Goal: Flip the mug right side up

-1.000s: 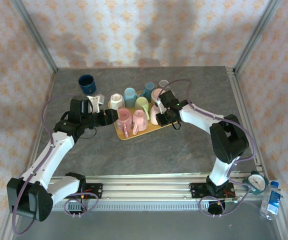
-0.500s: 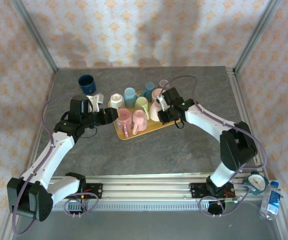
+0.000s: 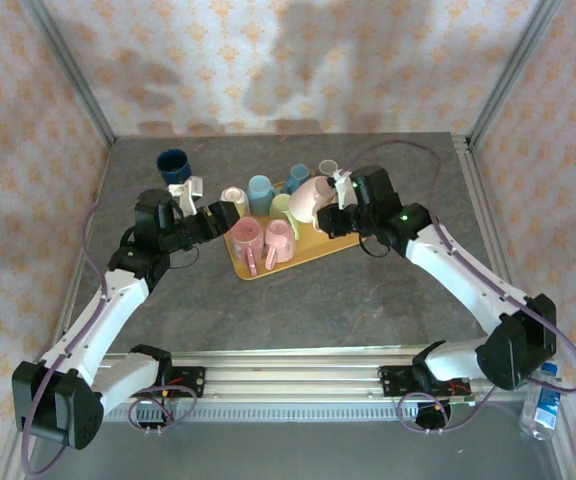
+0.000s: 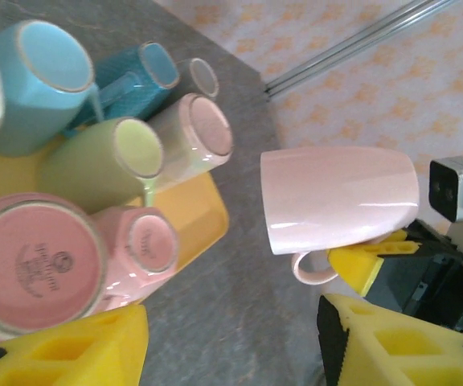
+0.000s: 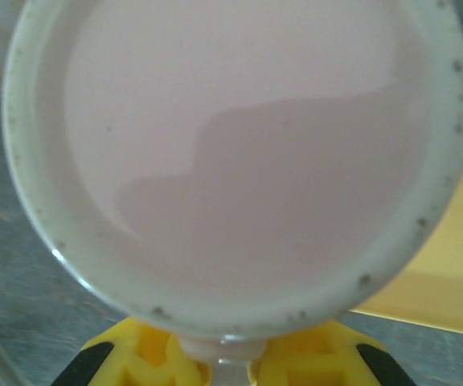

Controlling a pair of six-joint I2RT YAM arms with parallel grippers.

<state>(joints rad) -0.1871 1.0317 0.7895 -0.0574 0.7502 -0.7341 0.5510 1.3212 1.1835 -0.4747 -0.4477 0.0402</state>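
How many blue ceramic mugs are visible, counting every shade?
3. A dark blue mug stands on the grey table, left of the yellow tray; a light blue mug and a teal-blue mug stand at the tray's far side. The held pink mug may hide others.

Pale walls (image 3: 268, 60) with an orange floral print, metal corner posts (image 3: 68, 70), a grey stone-look tabletop (image 3: 348, 290), soft shadows.

The yellow tray (image 3: 313, 250) was crowded with mugs (image 3: 260, 190), and little room was left between them. Bare table (image 3: 328, 305) was left open along its near side and to the right.
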